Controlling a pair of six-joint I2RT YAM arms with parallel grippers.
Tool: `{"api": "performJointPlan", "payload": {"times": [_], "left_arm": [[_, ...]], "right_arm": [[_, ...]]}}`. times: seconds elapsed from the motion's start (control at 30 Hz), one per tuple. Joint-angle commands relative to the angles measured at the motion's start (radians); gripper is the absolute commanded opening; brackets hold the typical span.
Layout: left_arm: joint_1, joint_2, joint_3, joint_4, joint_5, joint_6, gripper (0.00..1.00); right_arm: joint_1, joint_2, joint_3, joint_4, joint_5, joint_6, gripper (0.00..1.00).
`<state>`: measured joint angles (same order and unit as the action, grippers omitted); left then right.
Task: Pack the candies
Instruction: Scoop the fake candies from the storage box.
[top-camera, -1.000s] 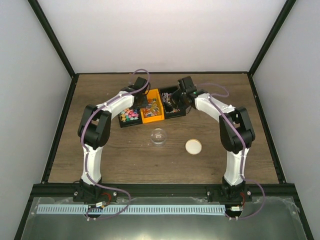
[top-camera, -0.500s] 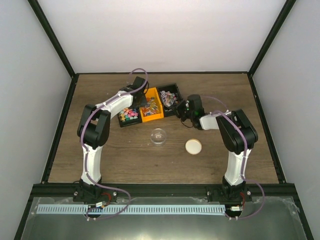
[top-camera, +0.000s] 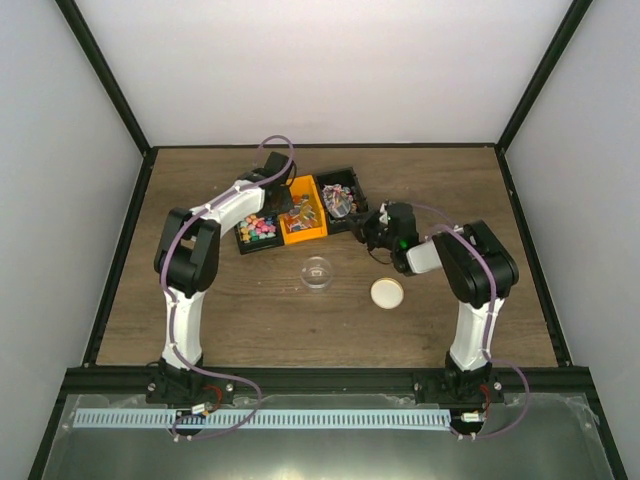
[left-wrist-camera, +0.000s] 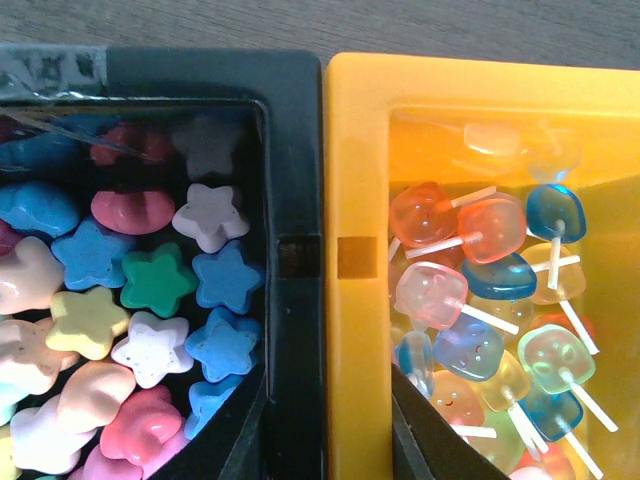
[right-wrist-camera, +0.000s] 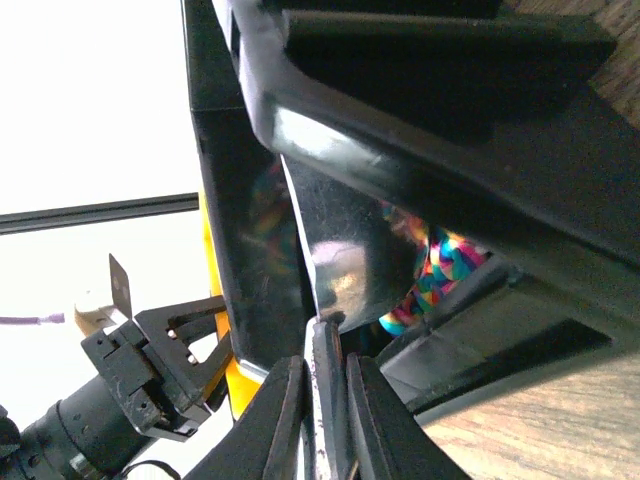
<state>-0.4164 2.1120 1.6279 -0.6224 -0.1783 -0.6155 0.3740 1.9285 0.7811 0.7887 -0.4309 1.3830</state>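
Black plastic fingers of my right gripper (right-wrist-camera: 322, 365) are squeezed almost together on the thin glossy handle of a clear scoop in the right-hand black plastic bin (right-wrist-camera: 420, 140). Twisted rainbow wrappers (right-wrist-camera: 430, 270) show just behind that scoop. My left gripper (top-camera: 281, 197) hangs over the row of bins; it is clenched. Beneath it the candies (left-wrist-camera: 160, 300), small pink, blue, green and yellow stars, fill the left black plastic bin (left-wrist-camera: 292, 150), which touches an orange plastic bin (left-wrist-camera: 350, 140) of translucent lollipops (left-wrist-camera: 490, 225). Nearer me on the brown wooden table (top-camera: 200, 300) stand a clear round jar (top-camera: 317, 272) and, apart from it, a cream round lid (top-camera: 387, 292).
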Motion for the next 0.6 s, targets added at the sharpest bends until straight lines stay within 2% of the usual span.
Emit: {"api": "performJointPlan", "payload": {"times": [0.0,0.27,0.43,0.57], "left_arm": [[0.008,0.078,-0.023,-0.056,0.160,-0.051,0.04],[0.010,0.070,-0.028,-0.052,0.158,-0.049,0.04],[0.012,0.066,-0.026,-0.051,0.155,-0.051,0.04],[0.014,0.062,-0.027,-0.049,0.154,-0.050,0.04]], "right_arm": [[0.006,-0.057,-0.035,0.086,-0.110,0.037,0.01],[-0.039,-0.142,-0.102,0.086,-0.101,0.049,0.01],[-0.054,-0.205,-0.099,-0.017,-0.095,0.007,0.01],[-0.065,-0.245,-0.125,-0.015,-0.095,0.007,0.01]]}}
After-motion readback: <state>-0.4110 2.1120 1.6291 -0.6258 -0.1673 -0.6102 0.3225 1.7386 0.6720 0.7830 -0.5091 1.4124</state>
